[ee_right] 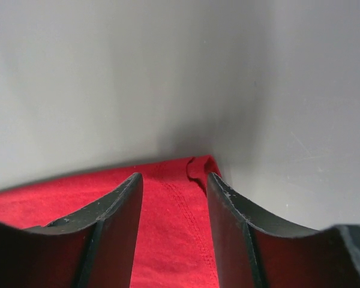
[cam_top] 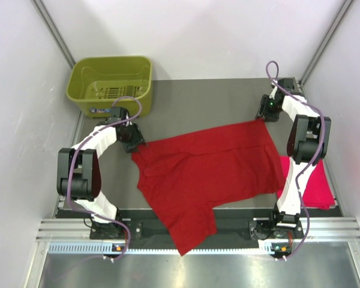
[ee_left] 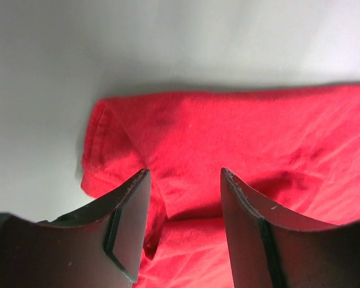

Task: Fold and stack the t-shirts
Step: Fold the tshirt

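The deep red t-shirt lies spread and wrinkled across the middle of the table, with one part hanging over the near edge. My left gripper is at its far left corner. In the left wrist view the gripper is open, its jaws standing over a sleeve fold of the shirt. My right gripper is at the shirt's far right corner. In the right wrist view it is open over the hemmed corner. The pinkish red t-shirt lies folded at the right, partly behind the right arm.
An olive-green plastic basket stands at the far left corner. White walls close in the table on the left, back and right. A metal rail runs along the near edge between the arm bases.
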